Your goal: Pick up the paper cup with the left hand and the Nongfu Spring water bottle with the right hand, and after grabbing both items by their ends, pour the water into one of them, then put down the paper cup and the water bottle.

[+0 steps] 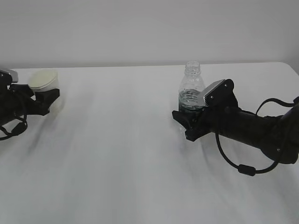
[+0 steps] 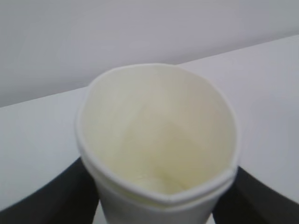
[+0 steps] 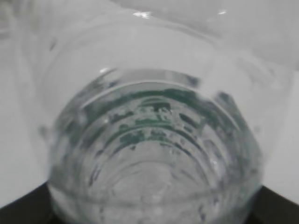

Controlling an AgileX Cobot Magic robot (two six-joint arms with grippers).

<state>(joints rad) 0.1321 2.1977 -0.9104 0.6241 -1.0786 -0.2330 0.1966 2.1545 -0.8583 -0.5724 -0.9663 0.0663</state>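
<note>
- Since the cup is grasped by the left hand, it could be crushed.
- While the bottle is grasped low by the right hand, water could be spilled on the desk.

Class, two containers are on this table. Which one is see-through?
The Nongfu Spring water bottle, held in the right hand's pincer on the right side. It is clear ribbed plastic with a green label, while the paper cup at the left is opaque white.

A broad, plain white desk with a matte top is seen, lit softly and evenly. Behind its far edge, a bare pale grey wall is shown.
</note>
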